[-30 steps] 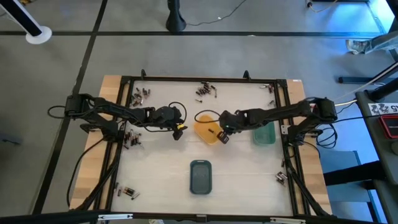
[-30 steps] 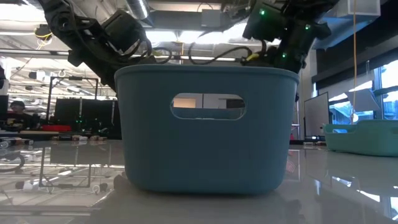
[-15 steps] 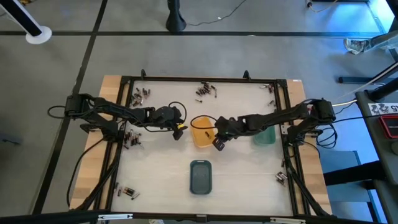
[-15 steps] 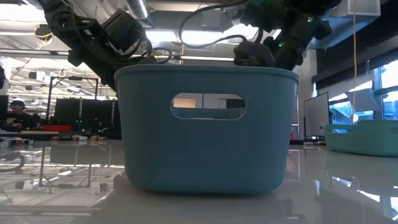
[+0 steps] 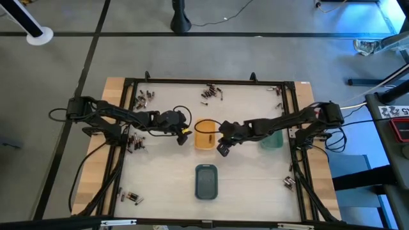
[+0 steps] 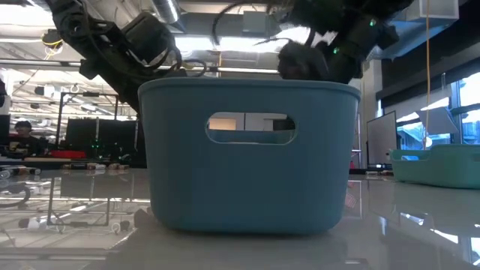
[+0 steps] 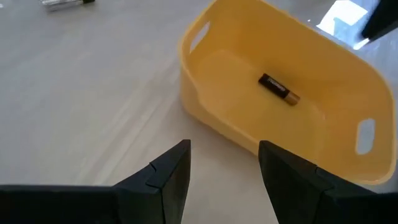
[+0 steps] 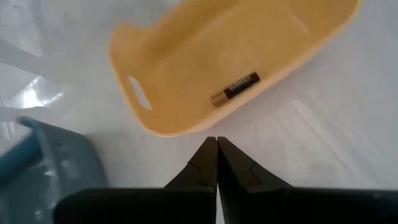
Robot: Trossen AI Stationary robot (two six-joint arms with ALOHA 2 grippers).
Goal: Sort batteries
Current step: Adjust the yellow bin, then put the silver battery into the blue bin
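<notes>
The orange tray (image 5: 206, 135) stands mid-table with one dark, gold-ended battery (image 7: 278, 88) lying on its floor, also visible in the right wrist view (image 8: 235, 88). My left gripper (image 5: 183, 135) hovers open just left of the tray, nothing between its fingers (image 7: 224, 163). My right gripper (image 5: 222, 148) is shut at the tray's near right corner, its tips (image 8: 216, 146) close to the outer wall. Loose batteries lie in small heaps at the far left (image 5: 144, 97), far middle (image 5: 211, 92) and left edge (image 5: 134, 142). My right gripper's shut fingertips (image 8: 211, 155) slant down beside the orange tray's outer wall (image 8: 186, 129), coming from the table's right. Whether they touch the wall, I cannot tell.
A slate-blue tray (image 5: 206, 182) stands near the front middle and fills the low view (image 6: 247, 150). A green tray (image 5: 271, 138) sits under my right arm. More batteries lie at the near left (image 5: 131, 197), near right (image 5: 287, 183) and far right (image 5: 278, 91).
My right gripper has moved toward the table's left and a little toward its near edge, staying shut. The orange tray, askew a second ago, has turned square to the table and slid slightly left.
</notes>
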